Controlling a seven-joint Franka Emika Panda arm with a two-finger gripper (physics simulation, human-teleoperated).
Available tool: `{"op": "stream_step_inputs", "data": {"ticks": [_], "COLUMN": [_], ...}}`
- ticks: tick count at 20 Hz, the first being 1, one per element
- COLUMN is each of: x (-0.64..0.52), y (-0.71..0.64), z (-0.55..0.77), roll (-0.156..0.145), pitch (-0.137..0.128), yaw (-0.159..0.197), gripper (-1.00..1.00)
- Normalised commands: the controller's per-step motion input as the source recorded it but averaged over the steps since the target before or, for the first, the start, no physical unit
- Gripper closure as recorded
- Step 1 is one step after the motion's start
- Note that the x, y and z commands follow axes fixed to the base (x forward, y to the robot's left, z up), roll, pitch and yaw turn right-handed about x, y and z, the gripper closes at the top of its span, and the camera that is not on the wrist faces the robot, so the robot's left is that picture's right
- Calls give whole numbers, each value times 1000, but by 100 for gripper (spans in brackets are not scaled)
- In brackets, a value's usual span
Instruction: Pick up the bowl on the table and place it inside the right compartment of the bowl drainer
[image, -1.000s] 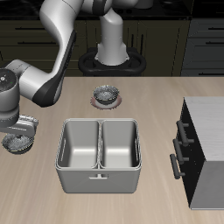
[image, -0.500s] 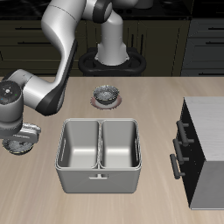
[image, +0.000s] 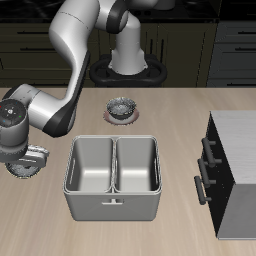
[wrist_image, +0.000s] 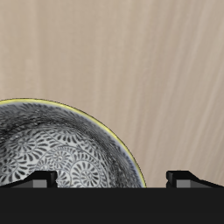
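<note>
The bowl (image: 31, 164), dark grey with a speckled glaze, sits on the table (image: 150, 235) beside the bowl drainer (image: 112, 198). My gripper (image: 22, 153) hangs right over the bowl and hides much of it. In the wrist view the bowl (wrist_image: 61, 149) lies close below, and my gripper (wrist_image: 112, 178) is open, with one fingertip (wrist_image: 39, 178) over the bowl's inside and the other outside its rim. The right compartment (image: 137, 166) holds nothing, and neither does the well next to it.
A twin bowl (image: 122, 106) on a pinkish disc stands farther back, near the robot's base (image: 128, 62). A dark cabinet (image: 236, 170) with a white top and bar handles stands to the right of the drainer in the exterior view.
My gripper has come down a little over the bowl and shifted slightly toward the table's front edge. The bowl has shifted slightly toward the drainer.
</note>
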Motion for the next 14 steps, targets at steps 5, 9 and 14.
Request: {"op": "stream_step_inputs", "data": {"ticks": [5, 9, 14], "x": [-49, -89, -55], "y": [-48, 21, -76], "z": [51, 153, 48], "roll": [-12, 13, -14], "pitch": [-7, -37, -8], "yaw": [-21, -8, -14], "gripper": [100, 100, 100]}}
